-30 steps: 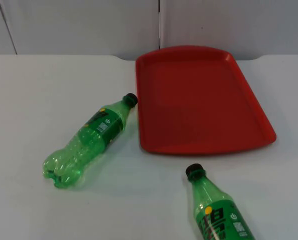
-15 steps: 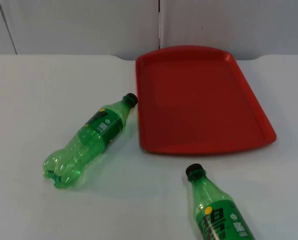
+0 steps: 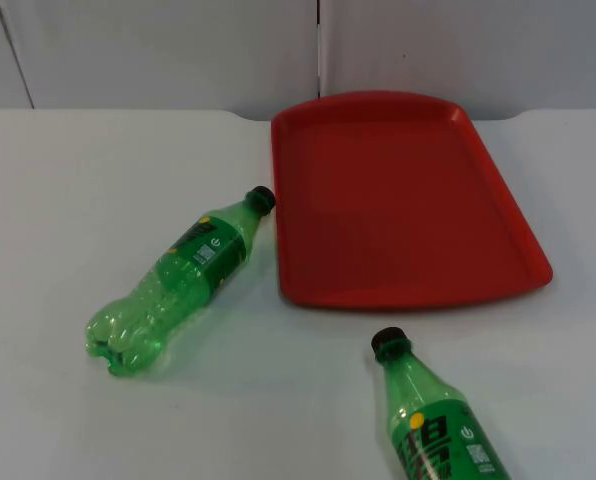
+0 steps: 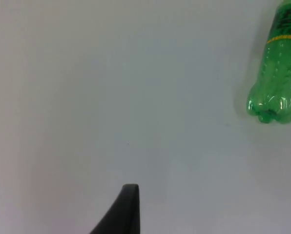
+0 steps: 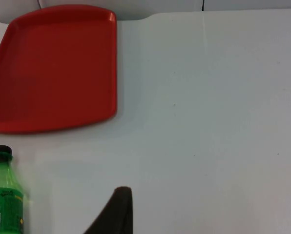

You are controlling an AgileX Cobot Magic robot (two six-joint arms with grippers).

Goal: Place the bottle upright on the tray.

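Note:
A red tray [image 3: 408, 200] lies empty at the back right of the white table. One green bottle [image 3: 178, 285] with a black cap lies on its side to the tray's left, its cap almost touching the tray's edge. A second green bottle [image 3: 433, 420] lies in front of the tray, cap toward it, its lower part cut off by the picture's edge. My left gripper [image 4: 128, 209] hangs over bare table, well apart from the first bottle's base [image 4: 277, 73]. My right gripper [image 5: 117, 209] hangs over bare table to the right of the second bottle [image 5: 4, 200], in front of the tray [image 5: 52, 68]. Both arms wait.
The grey partition wall [image 3: 178, 50] closes off the table behind the tray. White table top [image 3: 78, 170] stretches to the left of the bottles and to the right of the tray [image 5: 209, 97].

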